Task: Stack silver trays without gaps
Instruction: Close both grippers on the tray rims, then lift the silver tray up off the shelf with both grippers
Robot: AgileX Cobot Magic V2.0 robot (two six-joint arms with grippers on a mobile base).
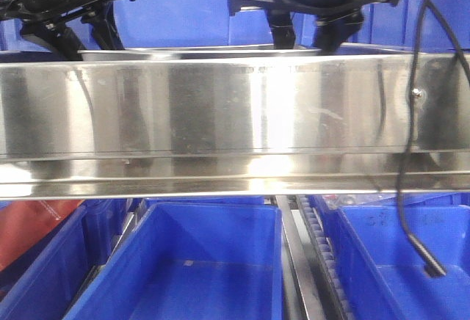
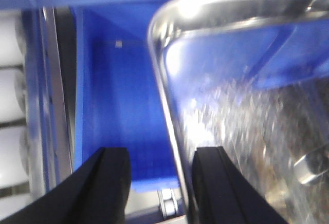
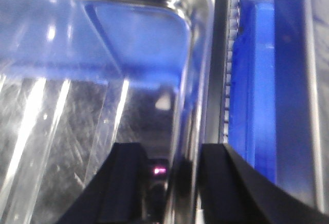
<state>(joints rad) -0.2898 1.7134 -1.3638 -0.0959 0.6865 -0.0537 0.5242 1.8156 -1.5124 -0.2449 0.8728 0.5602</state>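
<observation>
Left hand (image 2: 164,188) partly open, straddling edge rim of silver tray (image 2: 247,106). One finger sits outside over blue bin (image 2: 118,106), the other inside over tray floor.
Right hand (image 3: 177,183) likewise parted, astride opposite rim at lower centre of frame.
Tray long axis likely runs across, hand to hand; both equally near.
Front view: only rim sliver shows at top centre; steel shelf rail (image 1: 235,107) hides rest.
Black cable (image 1: 411,151) dangles at right.
Second tray nested beneath — cannot tell.

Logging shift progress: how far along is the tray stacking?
Done: nothing I can confirm; one tray shows, and the rail hides any stack beneath. In hand: the left gripper and right gripper straddle its side rims, jaws open. Remaining, likely: grip, lift and nest it flush on another tray.
</observation>
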